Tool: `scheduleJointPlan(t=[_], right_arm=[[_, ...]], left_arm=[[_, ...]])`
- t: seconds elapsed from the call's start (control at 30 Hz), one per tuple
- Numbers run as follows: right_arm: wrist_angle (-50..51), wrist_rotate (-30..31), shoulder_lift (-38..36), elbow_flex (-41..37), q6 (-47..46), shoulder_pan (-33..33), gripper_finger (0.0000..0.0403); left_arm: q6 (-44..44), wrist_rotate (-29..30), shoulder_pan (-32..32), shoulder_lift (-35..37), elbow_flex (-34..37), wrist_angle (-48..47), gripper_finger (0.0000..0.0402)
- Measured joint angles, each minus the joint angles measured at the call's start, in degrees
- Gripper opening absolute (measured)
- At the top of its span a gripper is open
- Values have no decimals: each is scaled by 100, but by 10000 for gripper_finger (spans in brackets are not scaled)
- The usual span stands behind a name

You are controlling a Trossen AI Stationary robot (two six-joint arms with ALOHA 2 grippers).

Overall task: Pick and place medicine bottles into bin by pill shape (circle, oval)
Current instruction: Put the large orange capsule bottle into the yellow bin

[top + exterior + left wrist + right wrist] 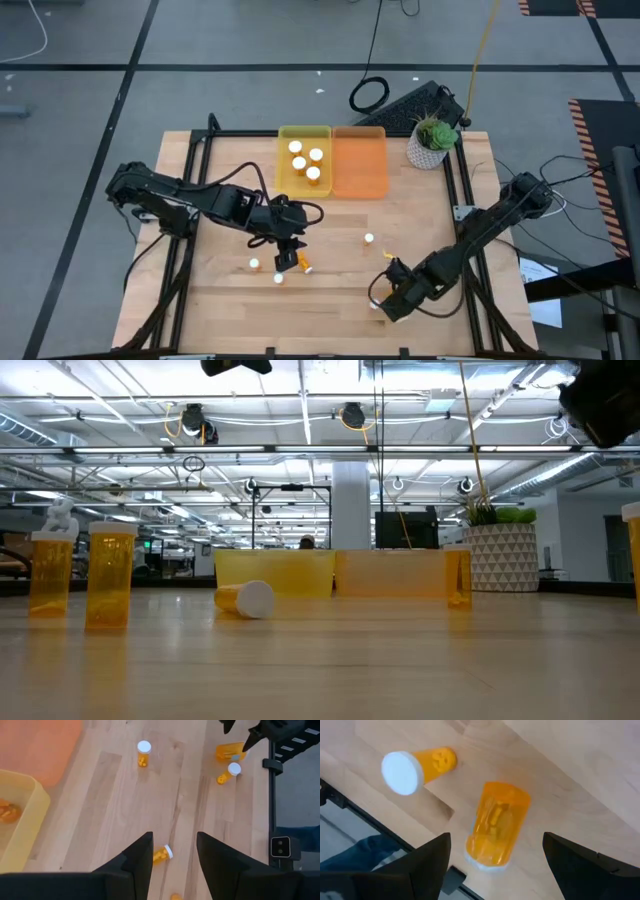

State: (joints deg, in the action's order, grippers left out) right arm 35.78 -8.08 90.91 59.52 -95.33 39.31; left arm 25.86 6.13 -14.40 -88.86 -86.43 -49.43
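Note:
My left gripper [290,254] hovers partly open over a small orange medicine bottle [162,854] that lies on its side on the table, seen between its fingers [174,837] without touching. Two more bottles [254,263] [278,278] stand close by, and another [369,238] stands mid-table. Near the front right, my right gripper [394,291] is open, its fingers on either side of a wider bottle [497,825] lying on its side. A narrow capped bottle [415,767] stands beside it. The yellow bin [285,170] holds several bottles; the orange bin [358,160] shows none.
A white pot with a green plant [432,140] stands at the far right corner, next to the orange bin. A black frame rail [465,200] runs along the table's right edge, close to my right arm. Bare wood lies between the bins and the loose bottles.

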Motion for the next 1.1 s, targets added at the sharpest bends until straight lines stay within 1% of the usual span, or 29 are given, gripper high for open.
scheduleJointPlan(t=[0.2,0.3,0.5,0.67,0.73,0.8,0.97,1.1], right_arm=[[-784,-348,0,-397,23,-165,306],[-866,-419,0,-516,24,-222,303],[-915,-419,0,-603,220,-355,268],[-1301,-444,0,-803,257,-446,237],[-1452,-590,0,-921,141,-494,229],[-1494,-707,0,-1007,40,-525,226],[-1506,-727,0,-1091,51,-536,230],[-1704,-726,0,-1168,61,-540,230]], left_arm=[[9,0,26,0,0,0,154],[9,0,24,0,0,0,154],[-56,33,47,0,0,0,154],[-67,37,134,0,0,0,154],[-65,37,164,0,0,0,154],[-65,39,164,0,0,0,154],[-65,39,162,0,0,0,154],[-70,39,163,0,0,0,154]])
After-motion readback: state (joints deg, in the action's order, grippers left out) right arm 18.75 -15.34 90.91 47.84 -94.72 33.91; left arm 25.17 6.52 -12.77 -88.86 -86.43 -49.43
